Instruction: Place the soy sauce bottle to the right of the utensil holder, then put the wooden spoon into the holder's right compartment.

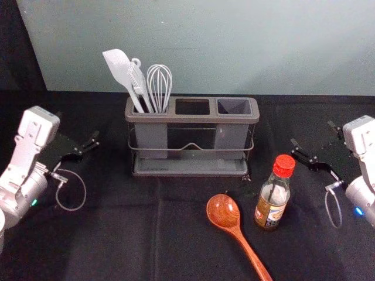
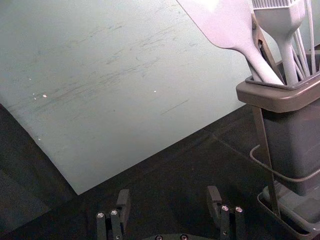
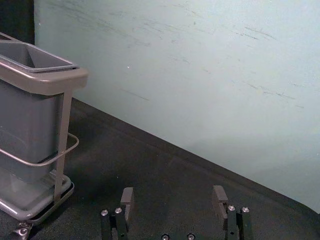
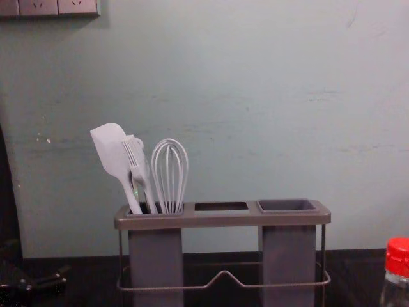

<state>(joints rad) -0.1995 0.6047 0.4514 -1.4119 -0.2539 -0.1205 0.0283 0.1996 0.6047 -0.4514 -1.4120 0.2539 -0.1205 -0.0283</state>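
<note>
Soy sauce bottle (image 1: 272, 205) first, I judge: it stands upright on the dark cloth, nearer me than the utensil holder (image 1: 193, 119) and just off its right front corner, so it needs to go farther back to sit properly beside the rack. My right gripper (image 3: 173, 194) hangs on that same side, jaws spread with nothing between them, which makes it the natural one for the job. The left gripper (image 2: 169, 195) is parked off the holder's left end, its jaws also apart and holding nothing.

The wooden spoon (image 1: 222, 211) lies with its bowl towards the rack and its handle running back towards me, close to the bottle; I'd want the bottle away first so I don't knock it when I go for the handle. The right compartment (image 1: 234, 106) has no utensils standing in it, while the pale utensils (image 4: 169, 176) fill the left one.

As for the bottle, it has a bright red ridged cap, a clear glass neck, a brown lower body and a colourful label. That smooth, rounded glass could slip or turn, so I'd grip it squarely around the body.
</note>
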